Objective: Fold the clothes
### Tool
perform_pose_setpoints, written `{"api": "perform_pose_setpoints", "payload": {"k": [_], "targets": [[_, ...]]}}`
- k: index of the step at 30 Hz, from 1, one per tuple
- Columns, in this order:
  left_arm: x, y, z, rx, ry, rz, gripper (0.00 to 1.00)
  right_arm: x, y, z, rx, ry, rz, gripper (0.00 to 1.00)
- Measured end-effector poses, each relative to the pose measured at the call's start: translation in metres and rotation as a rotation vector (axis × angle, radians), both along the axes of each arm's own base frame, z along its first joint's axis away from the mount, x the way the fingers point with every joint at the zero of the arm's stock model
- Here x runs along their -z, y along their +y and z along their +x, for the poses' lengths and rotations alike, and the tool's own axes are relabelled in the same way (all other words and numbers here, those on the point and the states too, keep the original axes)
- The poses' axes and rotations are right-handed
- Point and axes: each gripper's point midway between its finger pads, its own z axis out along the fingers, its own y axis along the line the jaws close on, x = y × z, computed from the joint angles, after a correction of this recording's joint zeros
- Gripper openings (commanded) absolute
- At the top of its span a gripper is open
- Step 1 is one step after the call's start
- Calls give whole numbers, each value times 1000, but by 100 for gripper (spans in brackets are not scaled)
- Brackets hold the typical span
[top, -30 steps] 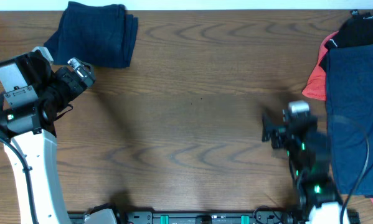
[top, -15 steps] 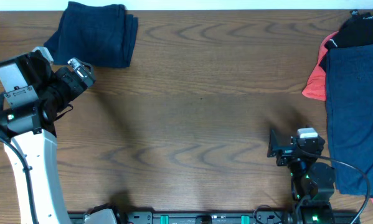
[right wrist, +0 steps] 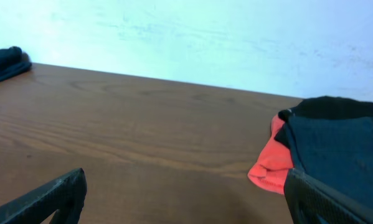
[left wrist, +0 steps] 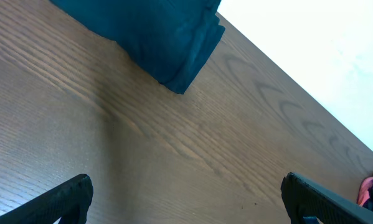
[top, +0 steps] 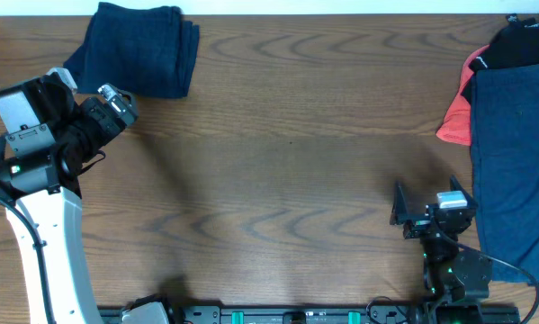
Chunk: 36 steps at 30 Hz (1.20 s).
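The folded garment (top: 136, 47), plain dark navy, lies at the far left corner of the bench (top: 287, 162), a neat thick stack with its layered edges facing right. From the left wrist its corner (left wrist: 155, 37) fills the top of the view, flat on the wood and touched by nothing. From the right wrist only a dark sliver of it (right wrist: 5, 62) shows at the far left edge. The other clothes are heaped well apart from it, at the right end of the bench. A large navy garment (top: 516, 153) is spread there unfolded and runs down toward the near edge. A red garment (top: 456, 117) pokes out from beneath its left side, and a black garment (top: 521, 40) is bunched at the far end of the heap. In the right wrist view the red one (right wrist: 270, 165) sits lowest on the wood, with the black (right wrist: 335, 109) and navy (right wrist: 342, 149) cloth piled over it. The left fingers (top: 116, 97) hover just near the folded garment's front edge, apart from it. They are spread wide (left wrist: 61, 199) and grasp nothing, with bare wood between them. The right fingers (top: 402, 209) sit near the front of the bench, just left of the navy garment and clear of it. They too are released and wide apart (right wrist: 49, 196), with nothing between them.
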Motion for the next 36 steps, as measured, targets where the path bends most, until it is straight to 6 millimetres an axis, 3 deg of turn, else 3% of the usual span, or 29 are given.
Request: {"api": "perform_pose_setpoints", "payload": {"k": [36], "targets": [[2,0,-2,-3,13,-1,98,-1,0,0,-1,-3,-4,99]]}}
